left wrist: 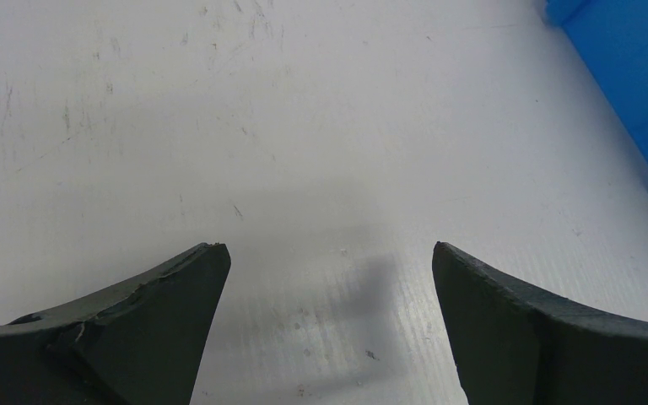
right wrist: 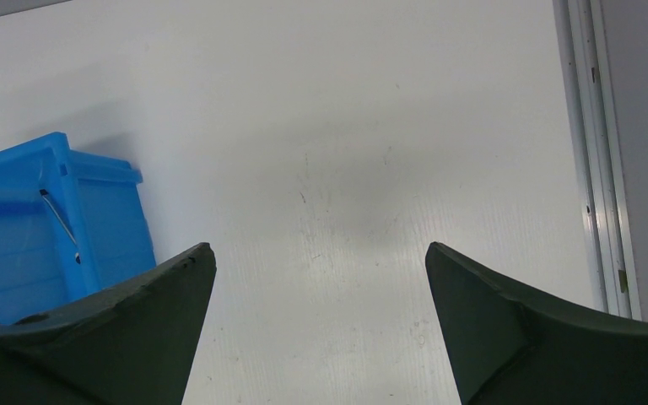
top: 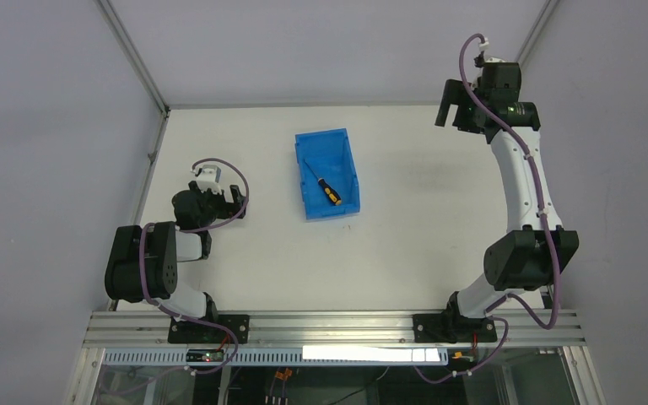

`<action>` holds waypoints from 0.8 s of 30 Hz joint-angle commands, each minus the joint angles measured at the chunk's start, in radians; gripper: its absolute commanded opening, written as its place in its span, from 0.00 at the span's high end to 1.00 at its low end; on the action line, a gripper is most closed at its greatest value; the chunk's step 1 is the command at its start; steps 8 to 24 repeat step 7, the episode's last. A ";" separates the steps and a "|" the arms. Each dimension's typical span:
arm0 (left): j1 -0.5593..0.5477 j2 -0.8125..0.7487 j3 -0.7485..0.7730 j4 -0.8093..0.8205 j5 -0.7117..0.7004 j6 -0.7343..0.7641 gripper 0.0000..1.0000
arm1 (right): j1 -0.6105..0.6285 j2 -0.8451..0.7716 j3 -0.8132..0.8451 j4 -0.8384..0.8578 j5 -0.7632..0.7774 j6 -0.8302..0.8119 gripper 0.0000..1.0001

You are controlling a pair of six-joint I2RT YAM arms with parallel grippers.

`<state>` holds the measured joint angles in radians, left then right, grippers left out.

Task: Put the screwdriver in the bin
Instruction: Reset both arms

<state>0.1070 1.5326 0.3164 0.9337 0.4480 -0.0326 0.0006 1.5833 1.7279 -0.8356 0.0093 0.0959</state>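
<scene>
Inside the bin (top: 343, 160) the screwdriver (top: 324, 186) lies diagonally, seemingly flat.

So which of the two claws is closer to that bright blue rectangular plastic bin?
Left. The left gripper sits low, just left of the blue bin; the right gripper hangs high and farther off, past its far right corner.

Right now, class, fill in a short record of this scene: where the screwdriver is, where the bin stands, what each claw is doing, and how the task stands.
screwdriver: lying diagonally inside the bin, handle toward the near end
bin: upright on the table, near the middle
left claw: open, empty, over bare table to the left of the bin
right claw: open, empty, at the far right, apart from the bin
task: appears done
</scene>
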 commanded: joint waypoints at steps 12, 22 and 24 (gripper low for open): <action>0.013 -0.008 0.004 0.030 0.020 0.013 0.01 | 0.002 -0.014 0.023 0.020 -0.026 -0.004 0.01; 0.013 -0.008 0.004 0.030 0.020 0.013 0.01 | 0.002 -0.014 0.023 0.020 -0.026 -0.004 0.01; 0.013 -0.008 0.004 0.030 0.020 0.013 0.01 | 0.002 -0.014 0.023 0.020 -0.026 -0.004 0.01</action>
